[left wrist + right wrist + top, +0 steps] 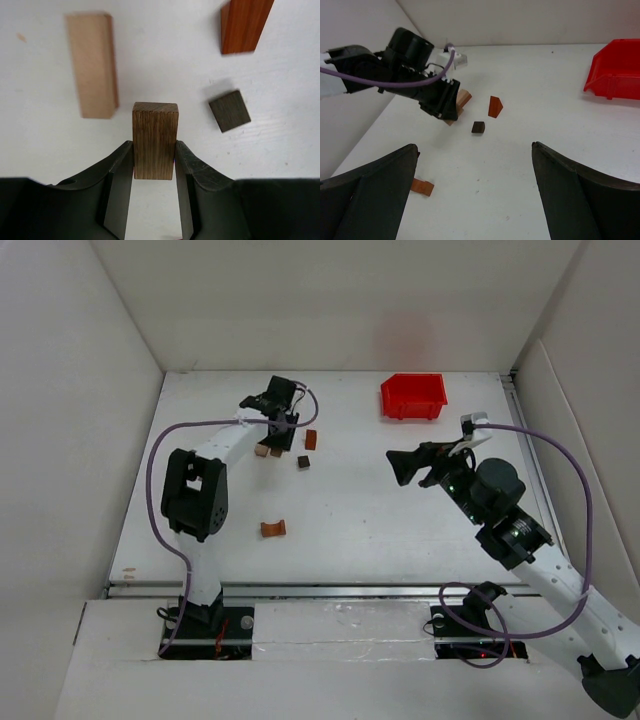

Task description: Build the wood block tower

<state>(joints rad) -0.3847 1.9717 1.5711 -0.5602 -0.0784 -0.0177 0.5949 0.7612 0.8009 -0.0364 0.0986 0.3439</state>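
My left gripper point(279, 436) point(154, 146) is shut on a dark brown wooden bar point(155, 125), a finger pressed on each side, low over the table at the far left. A tan bar point(92, 65) point(261, 450) lies just beside it. A reddish-brown bar point(245, 25) point(311, 439) and a small dark cube point(229, 110) point(303, 462) lie to its right. A reddish-brown arch point(273, 529) point(422, 187) lies alone nearer the arm bases. No stack of blocks shows. My right gripper point(405, 468) point(475, 147) is open and empty, above the table right of the middle.
A red plastic bin point(413, 396) point(617, 70) stands at the far edge, right of centre. White walls point(60, 390) close the table on the left, back and right. The left arm's purple cable point(155, 465) loops beside its body.
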